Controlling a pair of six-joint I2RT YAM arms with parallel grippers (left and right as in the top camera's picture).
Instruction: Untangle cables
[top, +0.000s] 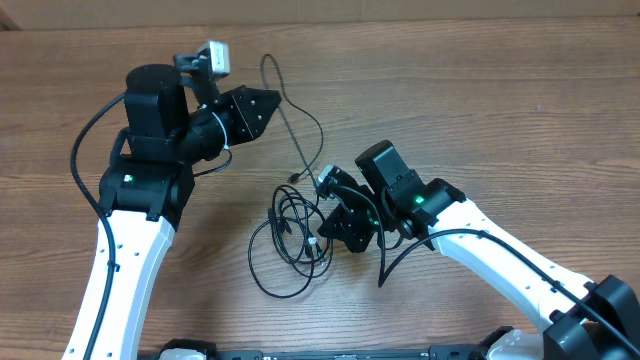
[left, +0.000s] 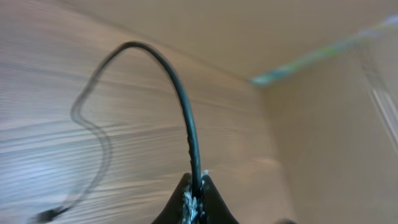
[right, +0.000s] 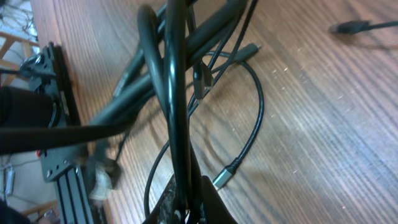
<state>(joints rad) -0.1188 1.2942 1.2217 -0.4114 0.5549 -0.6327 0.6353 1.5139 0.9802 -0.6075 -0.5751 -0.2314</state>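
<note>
The wooden desk (top: 520, 110) fills the overhead view. The left arm (top: 140, 190) and the right arm (top: 510, 255) both run out of the picture at the bottom edge. The cables (top: 285, 240) lie as loose black loops in the middle of the desk, just beside the wrist of the right arm, and a part of them stretches away toward the left arm. From above it is hard to follow where the strands cross one another. The tip of the right arm is mostly hidden under its own dark housing, so the grip cannot be read there.

The wrist views show the grips. The right pincer (right: 186, 208) is clenched on the loops, which rise close to the lens and are blurred; how many strands it grasps, I cannot tell. The left wrist view is also blurred. There the left pincer (left: 196, 202) is clenched on a single cable (left: 186, 118), which arches up and falls to the desk. Only the right wrist view shows clearly a small plug (right: 225, 176) lying on the wood.
</note>
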